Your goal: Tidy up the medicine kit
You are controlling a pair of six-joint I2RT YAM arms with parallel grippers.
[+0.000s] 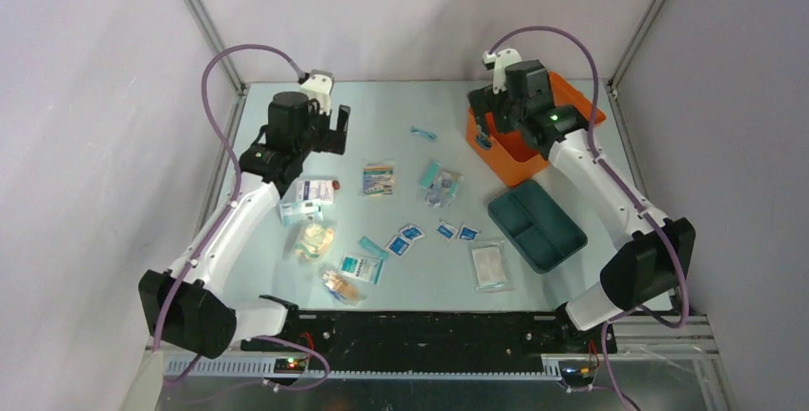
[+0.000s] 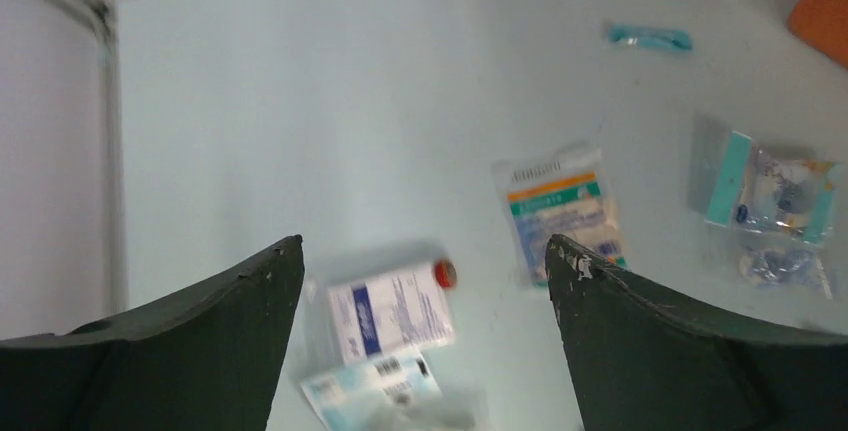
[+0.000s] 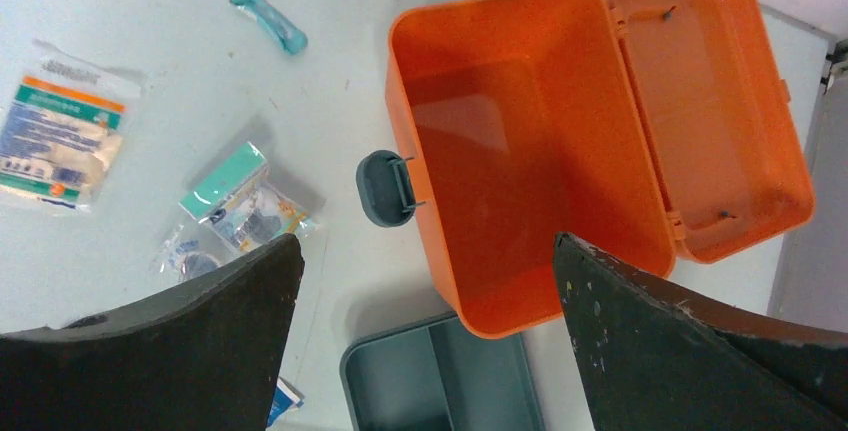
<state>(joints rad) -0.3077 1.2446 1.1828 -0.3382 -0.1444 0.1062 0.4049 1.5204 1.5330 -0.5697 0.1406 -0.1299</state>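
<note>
On the bench [image 1: 382, 111]: one orange medicine kit [image 1: 520, 158] and one dark teal tray insert [image 1: 536, 225], each a single unit. Small blue-white sachets [image 1: 412, 232] number four, and slim teal wrappers [image 1: 424, 132] number two. Larger clear packets [image 1: 492, 266] number at least seven; overlap among those at the left prevents a firm figure.

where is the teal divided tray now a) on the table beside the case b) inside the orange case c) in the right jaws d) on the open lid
a: the teal tray lies on the table beside the orange case, whose open inside holds no tray in the right wrist view.
</note>
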